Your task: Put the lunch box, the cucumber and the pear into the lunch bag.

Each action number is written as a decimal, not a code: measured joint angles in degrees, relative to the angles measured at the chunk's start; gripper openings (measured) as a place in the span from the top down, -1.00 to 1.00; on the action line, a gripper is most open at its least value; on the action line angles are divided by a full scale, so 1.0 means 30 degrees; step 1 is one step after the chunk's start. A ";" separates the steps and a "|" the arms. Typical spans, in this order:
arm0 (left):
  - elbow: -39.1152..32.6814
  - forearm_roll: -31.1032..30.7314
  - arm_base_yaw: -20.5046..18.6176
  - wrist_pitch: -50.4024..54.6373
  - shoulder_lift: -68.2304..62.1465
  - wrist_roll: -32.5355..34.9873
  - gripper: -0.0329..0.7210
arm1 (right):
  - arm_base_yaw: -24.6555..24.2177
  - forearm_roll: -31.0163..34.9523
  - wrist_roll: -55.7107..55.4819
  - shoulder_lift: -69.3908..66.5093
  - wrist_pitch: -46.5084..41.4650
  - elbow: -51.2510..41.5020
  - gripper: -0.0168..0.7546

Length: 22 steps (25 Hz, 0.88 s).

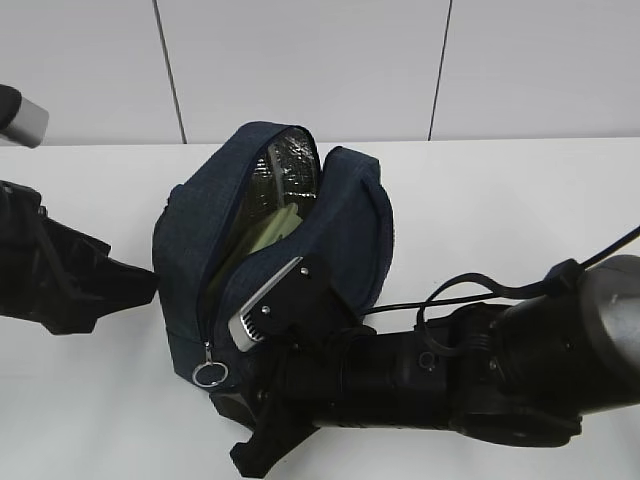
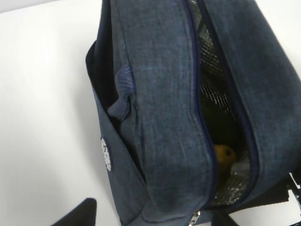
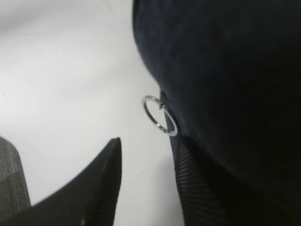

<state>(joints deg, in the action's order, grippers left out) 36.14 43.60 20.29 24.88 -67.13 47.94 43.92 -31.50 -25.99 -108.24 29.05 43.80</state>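
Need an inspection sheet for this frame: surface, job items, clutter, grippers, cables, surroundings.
Surface: white table, bare where visible.
Lunch bag: on the table, zipper open, foil lining showing; ring pull at the near end.
Lunch box: pale green, inside the bag.
Pear: yellow, inside the bag.
Cucumber: not made out.
Clutter: nothing seen.
Left gripper: beside the bag's left side; jaws part open; whether they are moving unclear.
Right gripper: open, one finger against the bag, next to the ring pull.
Cables: black cable looped on the right arm.
Surroundings: white panelled wall.

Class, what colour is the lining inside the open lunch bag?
Silver foil, with a quilted sheen. The lunch bag shows its lining best in the exterior view.
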 joint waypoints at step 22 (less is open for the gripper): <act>0.0000 0.0173 0.0000 0.0043 0.0365 0.0000 -0.23 | 0.0000 -0.0079 -0.0082 -0.0327 -0.0785 0.1037 0.14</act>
<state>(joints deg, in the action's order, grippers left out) 36.14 44.11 20.29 25.01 -66.04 47.94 43.92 -31.74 -26.24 -109.22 26.70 46.91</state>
